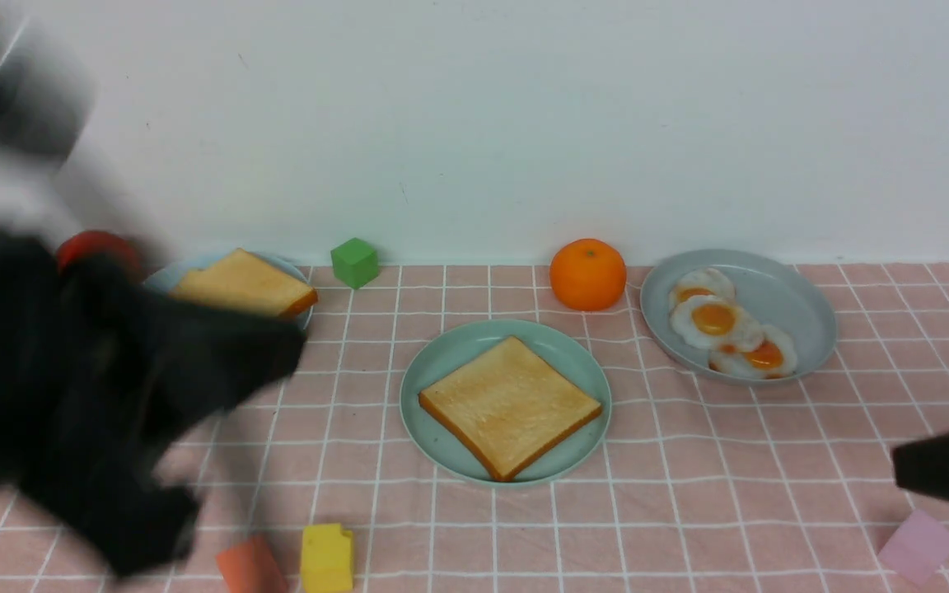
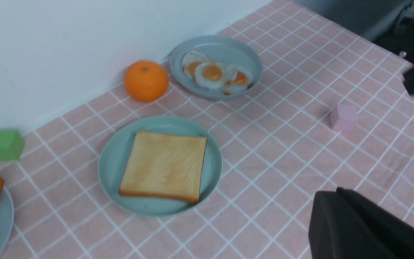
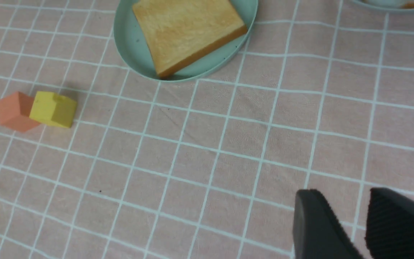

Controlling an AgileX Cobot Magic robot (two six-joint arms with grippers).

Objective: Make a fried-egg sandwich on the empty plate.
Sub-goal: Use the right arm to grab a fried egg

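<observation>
**A:** Where is your green plate?

**B:** The green plate (image 1: 441,371) sits mid-cloth, between your two arms. One slice of toast (image 1: 509,405) lies flat on it. Three fried eggs (image 1: 717,319) lie on the grey plate (image 1: 796,305), back right and apart from it.

**A:** And your claws?

**B:** Your left claw (image 2: 336,201) is pressed fully closed, with nothing visible in it. Your right claw (image 3: 347,196) stands partly open and empty, low over bare cloth near the front right.
</observation>
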